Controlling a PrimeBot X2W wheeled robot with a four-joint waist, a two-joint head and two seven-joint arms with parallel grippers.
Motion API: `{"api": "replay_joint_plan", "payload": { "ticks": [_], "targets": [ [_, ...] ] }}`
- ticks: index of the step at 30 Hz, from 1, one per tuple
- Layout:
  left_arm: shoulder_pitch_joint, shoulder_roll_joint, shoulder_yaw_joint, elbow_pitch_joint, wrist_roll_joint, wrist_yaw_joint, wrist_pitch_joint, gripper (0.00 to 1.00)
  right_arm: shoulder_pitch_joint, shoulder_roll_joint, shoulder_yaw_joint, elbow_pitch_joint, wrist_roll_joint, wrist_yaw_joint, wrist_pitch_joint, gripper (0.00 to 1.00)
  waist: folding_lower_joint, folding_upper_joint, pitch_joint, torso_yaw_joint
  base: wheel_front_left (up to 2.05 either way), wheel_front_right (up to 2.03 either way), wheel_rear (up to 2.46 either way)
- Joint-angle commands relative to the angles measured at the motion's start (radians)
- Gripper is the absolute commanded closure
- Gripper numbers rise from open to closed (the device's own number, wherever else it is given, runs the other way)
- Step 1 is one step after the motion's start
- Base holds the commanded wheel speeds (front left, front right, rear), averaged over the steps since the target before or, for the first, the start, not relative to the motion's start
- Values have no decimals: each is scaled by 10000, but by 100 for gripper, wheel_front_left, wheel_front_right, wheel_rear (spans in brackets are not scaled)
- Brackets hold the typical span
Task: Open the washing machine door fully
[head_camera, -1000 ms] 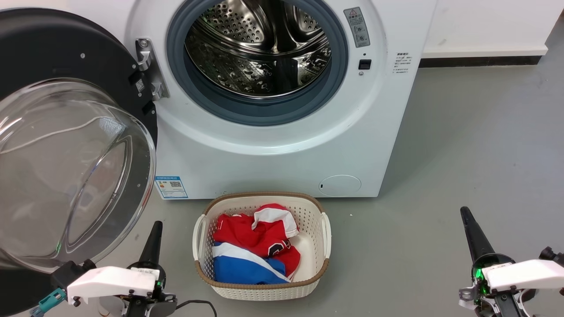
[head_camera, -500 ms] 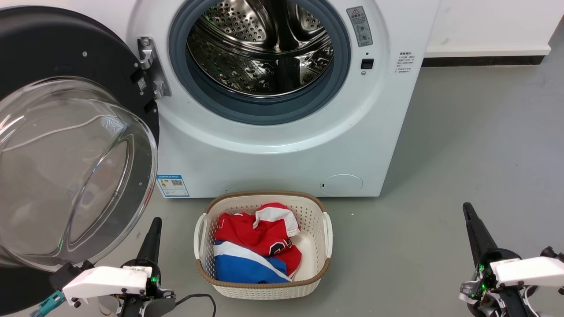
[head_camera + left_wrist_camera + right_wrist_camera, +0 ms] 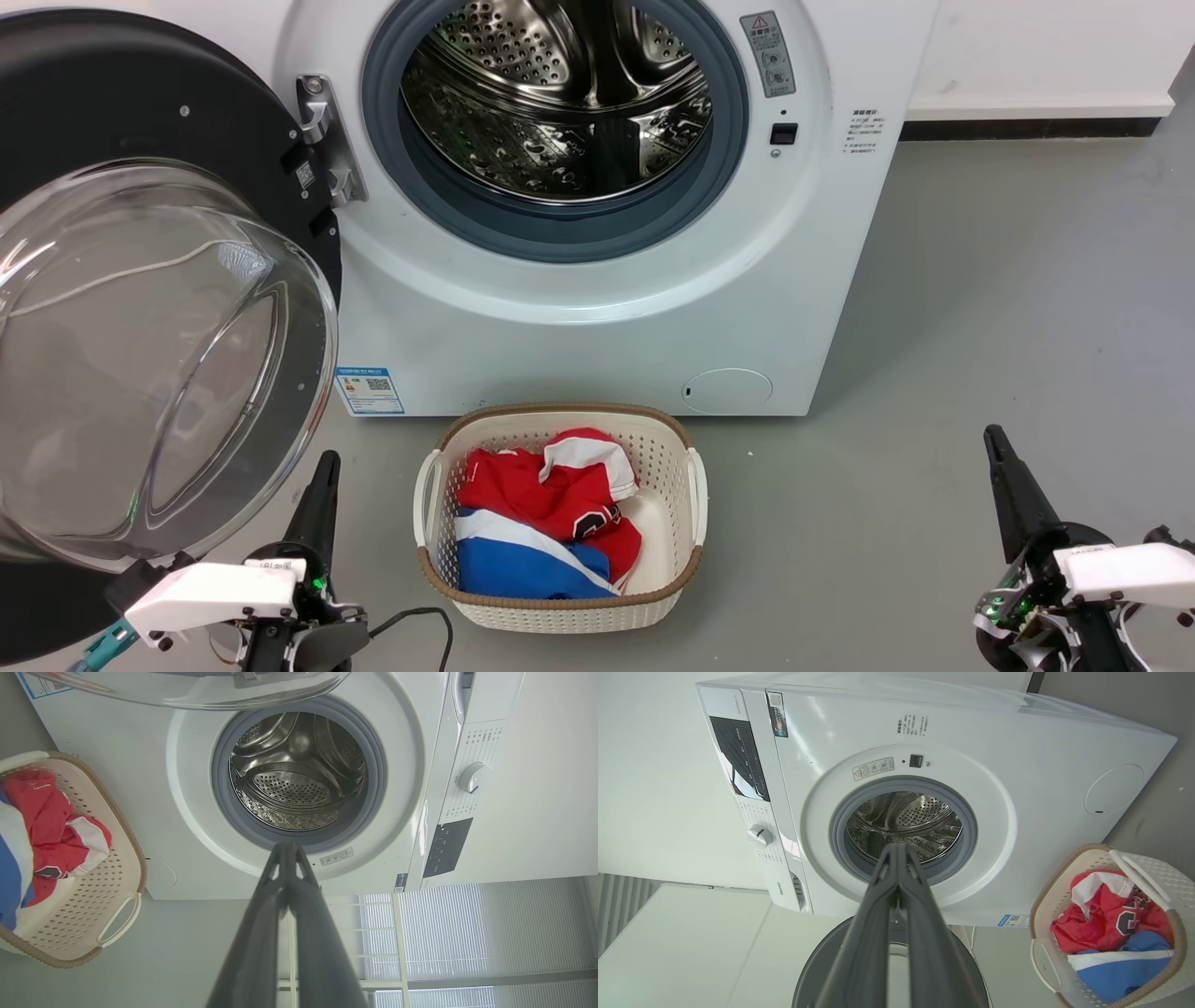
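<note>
Shifted slightly across the head view by camera, not by any swing of the washing machine door (image 3: 112, 93).
Both pairs of jaws pressed shut, holding nothing. Just beside the left jaws, outer side: door swung wide, glass bowl (image 3: 140, 355) facing out. Ahead, between both: open drum (image 3: 560, 103), basket (image 3: 560, 412) nearer. Likely done; for any last swing, push the black rim far from the hinge (image 3: 322, 140), never the bowl.

View shifted a touch — washer (image 3: 597, 345) and basket (image 3: 560, 411) slightly rightward, left pincer (image 3: 327, 459) edged leftward
</note>
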Motion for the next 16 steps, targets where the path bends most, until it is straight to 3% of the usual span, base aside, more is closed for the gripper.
{"api": "replay_joint_plan", "payload": {
  "ticks": [1, 16],
  "targets": [
    [-154, -20, 46, -42, -171, -79, 45, 100, -208, -19, -32, 30, 204, 1, 61, 100, 0, -1, 2, 5, 0, 0, 0],
    [-182, -122, 211, -56, -922, -187, 255, 100, -282, 4, -98, 160, 1041, 0, 159, 100, 0, -1, 29, 58, 0, 0, 0]
  ]
}}
